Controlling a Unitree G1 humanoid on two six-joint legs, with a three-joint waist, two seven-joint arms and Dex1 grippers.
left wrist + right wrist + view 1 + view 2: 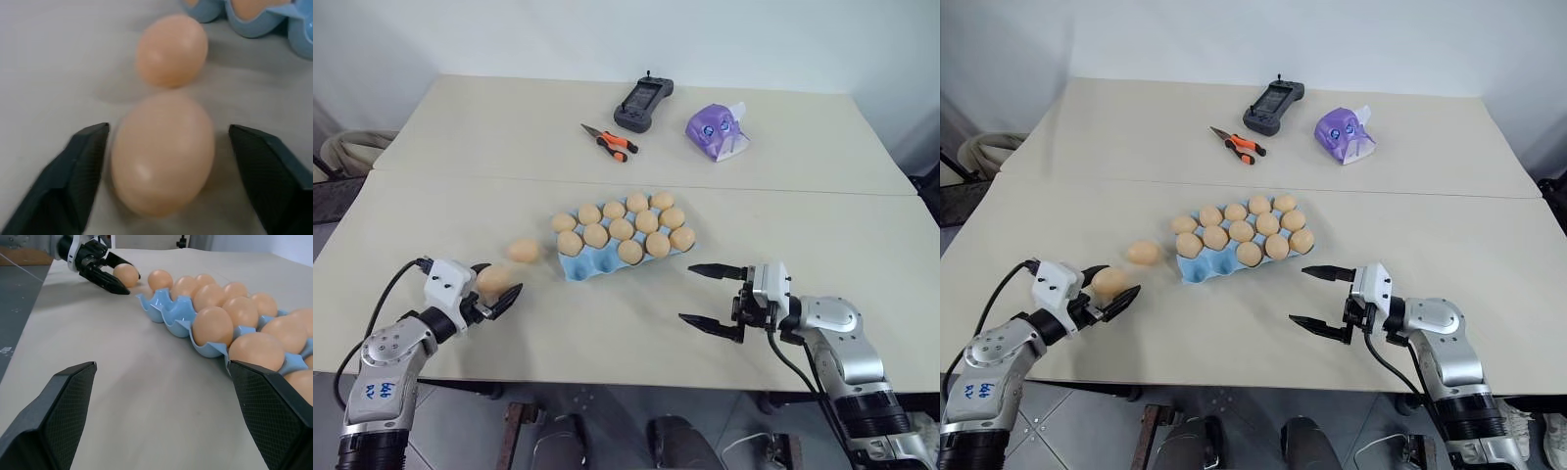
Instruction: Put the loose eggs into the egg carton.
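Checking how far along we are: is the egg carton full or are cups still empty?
Not full. The egg carton shows empty blue cups at its near-left corner, and two loose eggs still lie on the table.

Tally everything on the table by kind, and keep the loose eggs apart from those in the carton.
Loose eggs: 2
Eggs in carton: 13
Egg carton: 1
Pliers: 1
Handheld device: 1
Purple packet: 1
Total: 19

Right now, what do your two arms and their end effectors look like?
Both arms are silver-grey metal with black joints. Each end effector, left and right, has a white housing and two black, textured, pointed fingers. Black cables run along both wrists; blue handwriting marks the left forearm.
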